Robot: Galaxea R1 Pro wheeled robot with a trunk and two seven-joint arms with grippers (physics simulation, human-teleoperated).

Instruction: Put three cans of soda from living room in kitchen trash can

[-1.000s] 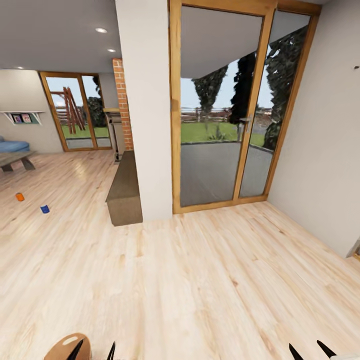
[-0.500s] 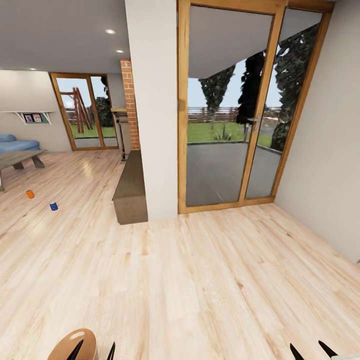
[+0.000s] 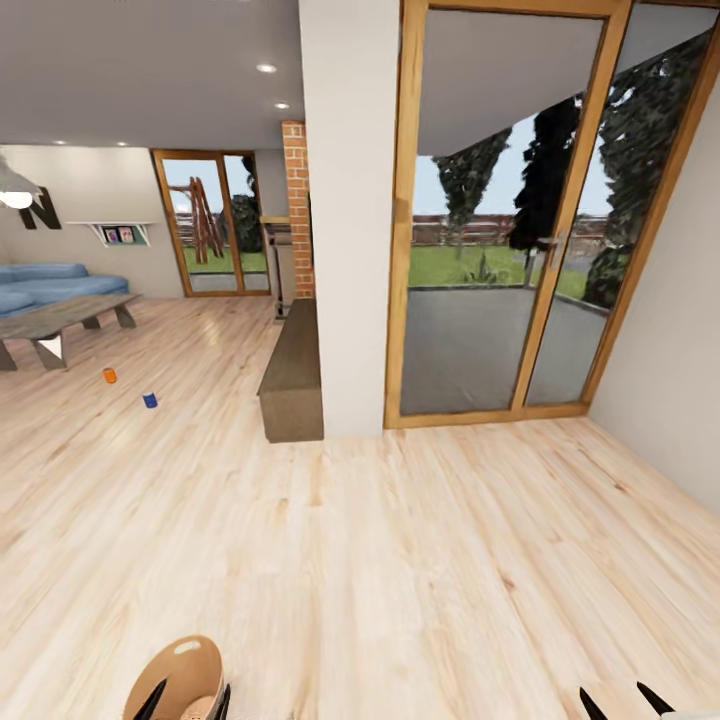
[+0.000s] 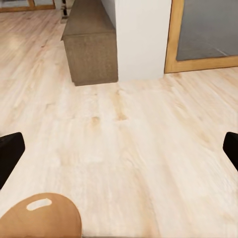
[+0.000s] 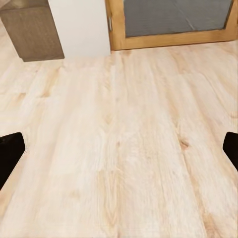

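Far off on the light plank floor of the living room stand an orange can of soda (image 3: 109, 375) and a blue one (image 3: 149, 400), both upright and a short way apart. The third can is out of view. My left gripper (image 3: 187, 704) shows its dark fingertips at the bottom edge of the head view, and my right gripper (image 3: 612, 702) does the same at the lower right. In the left wrist view the left gripper (image 4: 119, 151) is open over bare floor. The right gripper (image 5: 119, 151) is open too, with nothing between its fingers.
A white pillar (image 3: 350, 210) with a low brown bench (image 3: 294, 375) stands ahead, with glass doors (image 3: 500, 230) to its right. The blue sofa (image 3: 55, 285), low table (image 3: 65, 320), letter N (image 3: 40, 212) and pendant lamp (image 3: 14, 190) lie far left. The rounded wood-brown trash can sits by my left gripper.
The camera has turned left, so the whole scene has slid right. The letter N, the lamp and more of the sofa have come into view. The cans stay put.
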